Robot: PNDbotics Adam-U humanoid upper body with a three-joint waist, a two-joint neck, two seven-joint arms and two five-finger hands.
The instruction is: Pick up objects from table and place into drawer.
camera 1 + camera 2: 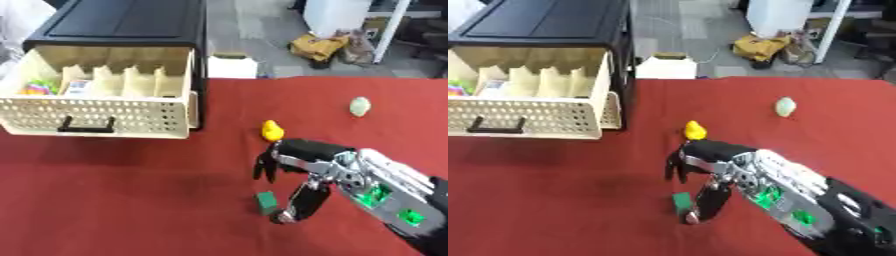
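Red table [131, 200], cream drawer [96, 117], yellow object [272, 130], green block [267, 201].

Drawer [96, 117]: far left on table [131, 200], pulled out of cabinet [122, 22] behind it; small items in its left compartments.
Right hand [306, 165]: centre-right, arm in from lower right.
Small block [267, 202]: on table, betw. thumb & fingers.
Duck-shaped item [272, 130]: just behind hand.
Rounded item [360, 106]: far right, well apart.

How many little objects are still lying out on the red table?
3: a green block by the right hand, a yellow object just beyond it, a pale green object far right. The arm may hide others.
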